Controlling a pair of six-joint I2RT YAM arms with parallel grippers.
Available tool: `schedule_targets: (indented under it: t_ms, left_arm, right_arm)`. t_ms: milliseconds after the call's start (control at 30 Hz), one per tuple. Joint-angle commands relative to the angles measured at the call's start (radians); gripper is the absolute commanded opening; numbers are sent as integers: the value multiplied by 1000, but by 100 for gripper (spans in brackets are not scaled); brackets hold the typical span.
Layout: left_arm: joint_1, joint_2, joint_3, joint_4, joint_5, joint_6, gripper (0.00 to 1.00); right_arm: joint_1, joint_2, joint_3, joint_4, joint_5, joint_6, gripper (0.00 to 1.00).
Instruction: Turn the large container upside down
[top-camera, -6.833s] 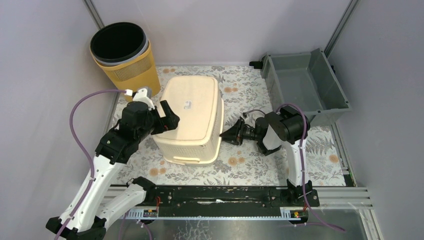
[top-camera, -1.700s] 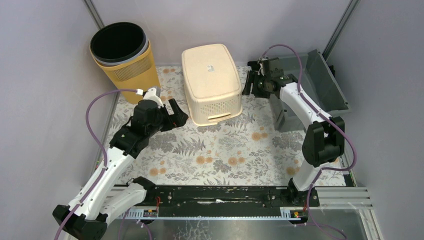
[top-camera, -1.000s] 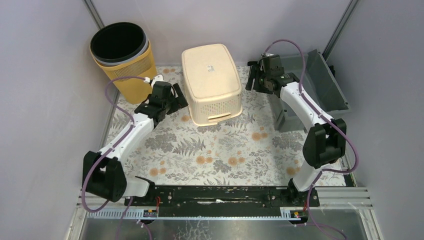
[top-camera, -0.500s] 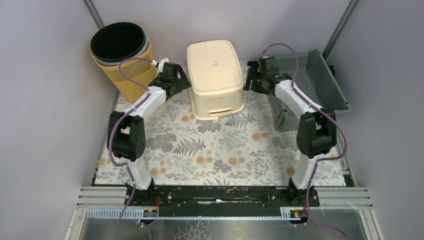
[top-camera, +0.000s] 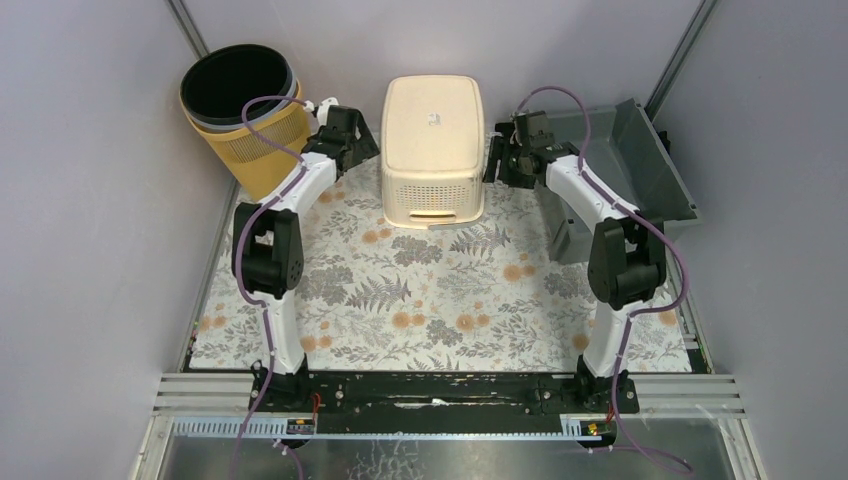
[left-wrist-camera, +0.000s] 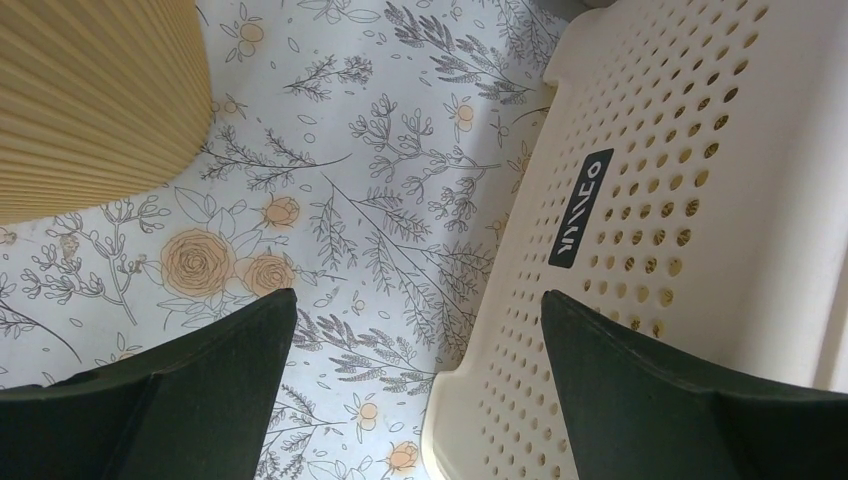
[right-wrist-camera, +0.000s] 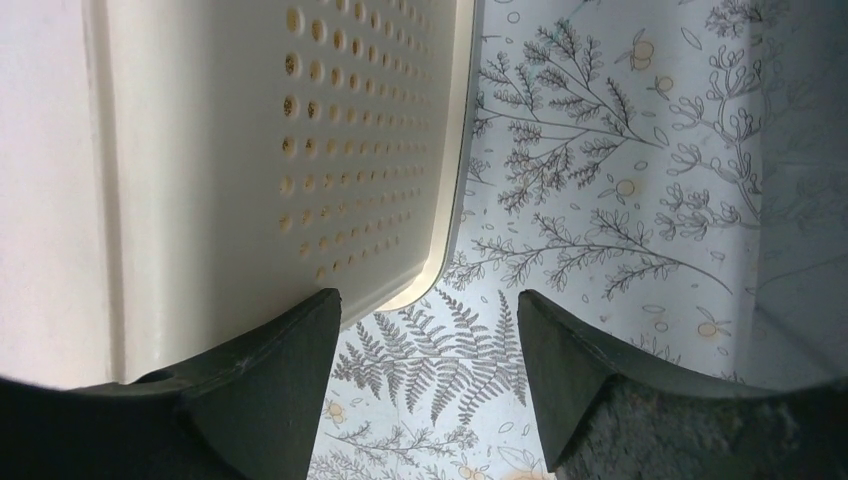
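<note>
Inspection of the table (top-camera: 440, 290), which is covered with a floral-patterned cloth.

Task item: the cream perforated basket (top-camera: 432, 120) is found at the far middle of the table. It is set with its rim down on the cloth and its solid base facing up; a small sticker is seen on the base and a handle slot in the near end wall. The inverted position is thus recorded as reached.

Left arm: the left fingers (top-camera: 362, 140) are placed just beside the basket's left wall, between it and the yellow ribbed bin (top-camera: 262, 140). In the left wrist view they are seen spread fully wide. The basket's rim edge falls within the gap and one finger lies over the perforated wall, but nothing is gripped. Whether that finger touches the wall cannot be told.

Right arm: the right fingers (top-camera: 495, 160) are placed just beside the basket's right wall, near its near corner. In the right wrist view they are seen parted, less widely than the left pair, with only cloth between the tips and the basket's rounded rim corner just beyond. Nothing is held.

Other items: the yellow bin, with a dark interior, is noted at the far left corner; a grey open bin (top-camera: 640, 140) is noted at the far right.
</note>
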Motion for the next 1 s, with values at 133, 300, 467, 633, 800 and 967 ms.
schedule_targets:
  t_ms: [133, 300, 467, 633, 800, 967]
  left_arm:
    - [-12, -28, 23, -12, 59, -9, 100]
    - [-1, -202, -92, 31, 93, 1, 100]
    - [0, -312, -119, 13, 208, -8, 100]
    - [-1, -438, -219, 18, 296, -34, 100]
    - [-2, -578, -363, 31, 402, -54, 100]
    - [-8, -684, -465, 11, 440, -29, 100]
  right_arm:
    - [48, 58, 192, -41, -89, -32, 75]
    - [29, -86, 150, -108, 9, -100, 75]
    - [28, -162, 194, -276, 113, -152, 75]
    - [20, -183, 213, -416, 284, -170, 75]
    - [-24, -171, 241, -493, 375, -185, 77]
    - [-86, -154, 228, -506, 374, -199, 77]
